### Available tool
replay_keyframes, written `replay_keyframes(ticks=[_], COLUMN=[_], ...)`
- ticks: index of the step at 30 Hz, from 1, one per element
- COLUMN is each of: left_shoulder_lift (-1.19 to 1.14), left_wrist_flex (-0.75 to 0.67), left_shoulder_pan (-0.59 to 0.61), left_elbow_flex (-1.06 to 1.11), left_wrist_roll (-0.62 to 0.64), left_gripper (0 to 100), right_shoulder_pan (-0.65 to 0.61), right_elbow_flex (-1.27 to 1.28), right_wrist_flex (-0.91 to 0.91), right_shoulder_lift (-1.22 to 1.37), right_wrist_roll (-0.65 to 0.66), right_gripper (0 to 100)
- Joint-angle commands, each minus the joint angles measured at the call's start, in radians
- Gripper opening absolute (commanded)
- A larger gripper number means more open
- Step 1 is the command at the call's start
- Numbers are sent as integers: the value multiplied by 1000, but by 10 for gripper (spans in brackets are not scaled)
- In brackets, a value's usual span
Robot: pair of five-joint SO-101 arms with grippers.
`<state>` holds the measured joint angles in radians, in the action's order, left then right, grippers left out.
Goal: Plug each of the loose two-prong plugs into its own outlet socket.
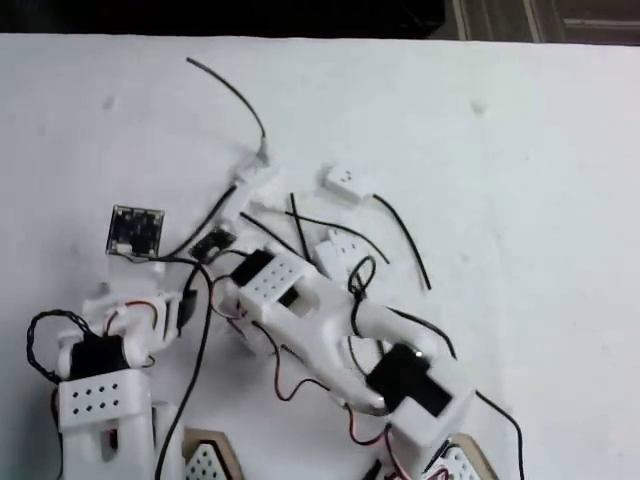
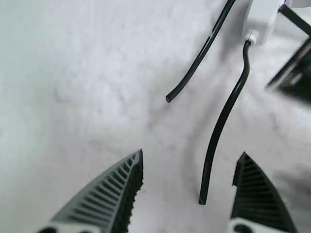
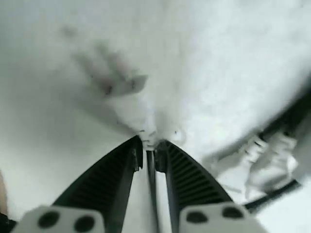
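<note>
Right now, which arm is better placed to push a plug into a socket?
Right: its hand is shut on a white plug. The left hand is open and empty above loose cords.

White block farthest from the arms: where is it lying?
High view: the white block lies on the table near its middle, its black wire trailing right.

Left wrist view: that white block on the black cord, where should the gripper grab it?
Probably the white block itself, across its flat sides, coming along the black cord that trails toward the open left gripper. The cord is thin and round, so it would likely slip.
</note>
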<state>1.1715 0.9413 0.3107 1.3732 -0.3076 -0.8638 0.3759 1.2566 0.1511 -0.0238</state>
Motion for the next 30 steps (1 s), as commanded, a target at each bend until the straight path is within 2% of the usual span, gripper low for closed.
replay_keyframes(ticks=[1, 5, 11, 20, 23, 30], left_shoulder_lift=[16, 16, 16, 16, 16, 16], left_wrist_flex=[-21, -21, -21, -21, -21, -21], left_shoulder_pan=[10, 10, 10, 10, 10, 10], left_elbow_flex=[-35, -35, -35, -35, -35, -35], left_wrist_roll=[9, 9, 9, 9, 9, 9], left_gripper=[298, 298, 298, 298, 298, 298], right_shoulder_pan=[116, 272, 552, 938, 1012, 1064], right_elbow_flex=[-14, -14, -8, 0, 43, 75], right_wrist_flex=[56, 94, 104, 104, 96, 102], right_shoulder_lift=[-174, -341, -483, -438, -409, -344], right_wrist_roll=[-68, -193, -470, -618, -652, -657], right_gripper=[18, 17, 17, 17, 18, 21])
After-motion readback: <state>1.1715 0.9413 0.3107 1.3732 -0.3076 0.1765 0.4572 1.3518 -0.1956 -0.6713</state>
